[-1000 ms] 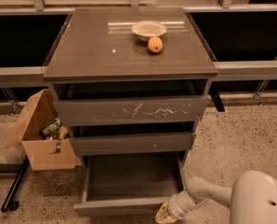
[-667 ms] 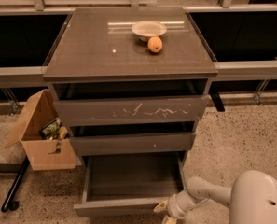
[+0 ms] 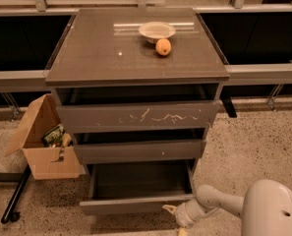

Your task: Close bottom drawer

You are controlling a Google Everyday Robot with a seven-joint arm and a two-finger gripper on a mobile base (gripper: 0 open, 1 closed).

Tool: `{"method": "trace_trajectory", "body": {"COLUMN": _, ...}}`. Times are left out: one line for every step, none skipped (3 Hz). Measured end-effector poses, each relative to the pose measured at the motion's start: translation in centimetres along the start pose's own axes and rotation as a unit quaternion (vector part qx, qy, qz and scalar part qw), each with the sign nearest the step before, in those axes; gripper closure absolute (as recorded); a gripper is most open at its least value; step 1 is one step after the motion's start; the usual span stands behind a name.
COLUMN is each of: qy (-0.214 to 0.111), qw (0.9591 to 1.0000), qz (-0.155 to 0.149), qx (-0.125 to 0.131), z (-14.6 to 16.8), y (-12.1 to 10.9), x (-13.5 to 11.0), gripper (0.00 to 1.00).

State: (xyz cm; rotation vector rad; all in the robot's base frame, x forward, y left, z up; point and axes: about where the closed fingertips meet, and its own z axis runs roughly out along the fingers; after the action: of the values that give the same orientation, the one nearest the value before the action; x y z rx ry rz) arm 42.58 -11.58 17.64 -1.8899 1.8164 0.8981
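The dark grey-brown cabinet with a glossy flat top [image 3: 111, 53] fills the middle of the view, and all three of its drawers stand out from the carcass in steps, each lower one further out than the one above it. The bottom drawer [image 3: 126, 206], wide and shallow with a plain handle-less front, sits at 6 o'clock of the cabinet, pulled well out so that its dark bare interior shows from above. Above it is the middle drawer front with a tiny white speck [image 3: 135, 151], and above that the top drawer front with white scratch marks [image 3: 135, 116]. The gripper [image 3: 175, 220] is low at 5 o'clock of the view, just beside the right end of the bottom drawer's front, its jaws spread: one pale yellow fingertip [image 3: 169, 209] lies right by the front's lower right edge, though contact cannot be told, and the other lies at the bottom border. The white rounded arm [image 3: 219, 203] reaches in from 4 o'clock. On the cabinet top, at 12 o'clock, stands a shallow cream bowl [image 3: 157, 31], with a small orange fruit [image 3: 163, 47] just beside it at its 5 o'clock. An open brown cardboard box [image 3: 47, 161] holding some items rests on the speckled floor [image 3: 253, 146] at the cabinet's 9 o'clock
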Motion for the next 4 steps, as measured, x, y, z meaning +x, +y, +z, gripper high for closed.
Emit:
{"method": "trace_trajectory", "body": {"qy": -0.008, "qw": 0.9997, "qz": -0.023, "qx": 0.005, "z": -0.2, "y": -3.2, "x": -1.0, "gripper": 0.0}}
{"method": "trace_trajectory", "body": {"qy": -0.021, "qw": 0.9988, "qz": -0.042, "qx": 0.014, "z": -0.4, "y": -6.1, "x": -1.8, "gripper": 0.18}}
{"method": "trace_trajectory", "body": {"qy": -0.032, "qw": 0.9976, "qz": -0.054, "qx": 0.029, "z": -0.8, "y": -8.4, "x": -2.3, "gripper": 0.41}}
{"method": "trace_trajectory", "body": {"qy": -0.053, "qw": 0.9936, "qz": -0.076, "qx": 0.066, "z": -1.8, "y": -13.6, "x": -3.6, "gripper": 0.64}}
